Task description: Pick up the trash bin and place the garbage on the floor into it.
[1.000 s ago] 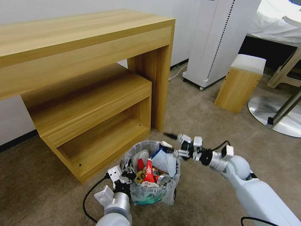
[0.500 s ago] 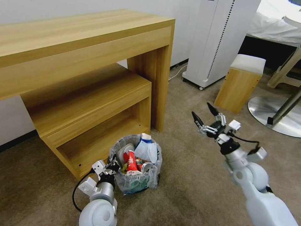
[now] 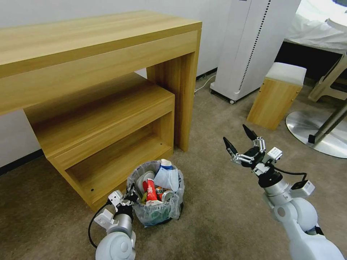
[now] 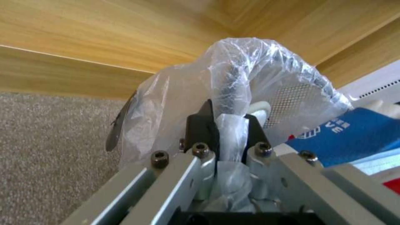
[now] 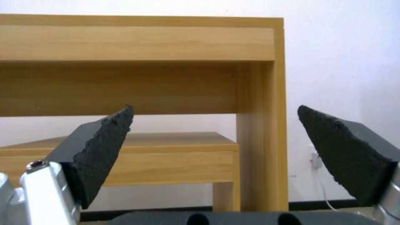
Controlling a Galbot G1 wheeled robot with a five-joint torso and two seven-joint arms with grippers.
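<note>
The left gripper (image 3: 132, 190) clamps the rim of the trash bin (image 3: 156, 211), which is full of garbage (image 3: 159, 182). The right gripper (image 3: 239, 140) hangs spread wide and empty above the floor (image 3: 217, 202).

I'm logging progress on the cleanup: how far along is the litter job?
Mostly done by the look of it: the trash bin is heaped with garbage. In hand: the left gripper clamps the bin's bagged rim. The right gripper hangs open and empty. No litter shows on the floor here.

Trash bin (image 3: 155, 213) on floor (image 3: 224, 216)
</note>
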